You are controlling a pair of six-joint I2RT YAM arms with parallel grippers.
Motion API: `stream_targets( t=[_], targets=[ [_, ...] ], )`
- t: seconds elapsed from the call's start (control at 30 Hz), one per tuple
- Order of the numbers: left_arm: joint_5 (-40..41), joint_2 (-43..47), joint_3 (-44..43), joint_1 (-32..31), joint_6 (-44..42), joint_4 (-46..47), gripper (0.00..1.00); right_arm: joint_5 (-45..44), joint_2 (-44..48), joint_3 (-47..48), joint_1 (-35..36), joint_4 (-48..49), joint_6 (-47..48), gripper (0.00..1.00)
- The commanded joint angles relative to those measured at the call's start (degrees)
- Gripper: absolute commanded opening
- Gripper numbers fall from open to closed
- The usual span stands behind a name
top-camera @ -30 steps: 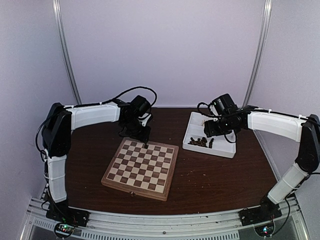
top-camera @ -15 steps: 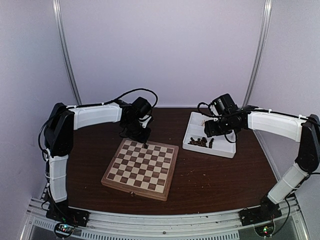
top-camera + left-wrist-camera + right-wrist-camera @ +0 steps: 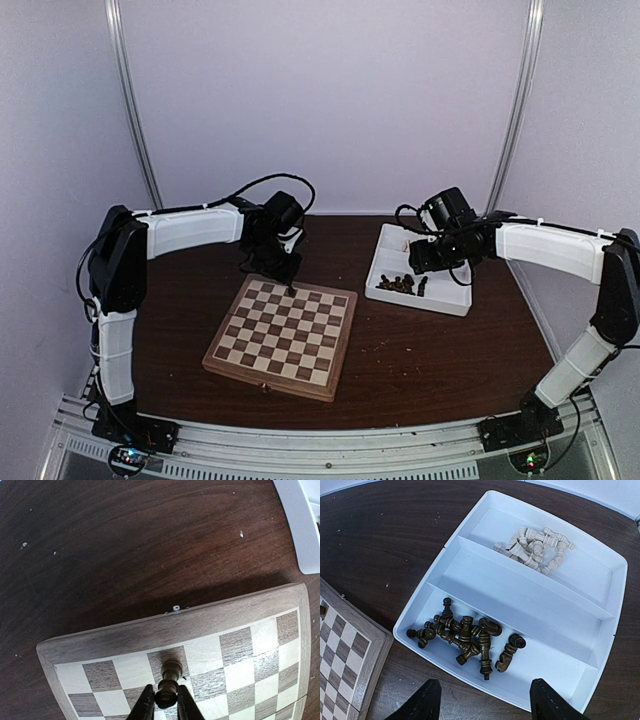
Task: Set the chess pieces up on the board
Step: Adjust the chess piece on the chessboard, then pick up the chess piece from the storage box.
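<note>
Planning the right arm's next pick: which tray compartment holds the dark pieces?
The compartment nearest the right claw: dark pieces lie heaped there. The middle one is bare, the far one holds pale pieces.

White arm shells [image 3: 190,230], black joints [image 3: 115,265], looping black cables [image 3: 265,180].

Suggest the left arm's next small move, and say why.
Probably open the left end effector and lift straight up. It pinches the dark piece near its top, and the piece appears to stand upright on an edge-row square of the board, so it looks placed.
</note>
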State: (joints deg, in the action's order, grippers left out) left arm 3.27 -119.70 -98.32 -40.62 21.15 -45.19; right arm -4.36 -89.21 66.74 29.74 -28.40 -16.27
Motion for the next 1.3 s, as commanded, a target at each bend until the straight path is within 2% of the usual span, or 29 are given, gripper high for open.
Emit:
stream_targets(
  t=[0.0, 0.17, 0.33, 0.57, 0.83, 1.0, 1.27],
  targets=[
    [0.52, -0.97, -1.59, -0.36, -0.76, -0.60, 0.21, -0.65, 1.38, -0.38, -0.54, 1.16, 0.28, 0.64],
    [-0.04, -1.06, -1.43, -0.42, -0.75, -0.60, 0.25, -0.62, 1.32, -0.38, -0.64, 1.07, 0.28, 0.64],
    [0.05, -0.87, -1.92, -0.74, -1.04, -1.35, 0.43, -0.72, 1.10, -0.30, -0.78, 1.16, 0.28, 0.64],
    [-2.02, 3.04, -1.92, -1.92, -2.37, -1.16, 0.57, -0.47, -1.47, 1.06, -2.12, -0.18, -0.41, 0.61],
    [-0.12, 13.53, 4.34, -4.99, -4.79, 4.63, 0.58, -1.42, -6.92, 4.27, -3.27, -2.36, -1.39, 0.45],
    [-1.01, 21.23, 13.28, -5.29, -4.87, 12.10, 0.58, -0.45, -8.99, 3.94, -4.79, -1.47, -2.35, 0.43],
    [-0.15, 27.90, 20.64, -5.30, -4.87, 18.09, 0.58, 1.26, -11.89, 4.01, -6.12, 0.23, -2.78, 0.40]
  ],
)
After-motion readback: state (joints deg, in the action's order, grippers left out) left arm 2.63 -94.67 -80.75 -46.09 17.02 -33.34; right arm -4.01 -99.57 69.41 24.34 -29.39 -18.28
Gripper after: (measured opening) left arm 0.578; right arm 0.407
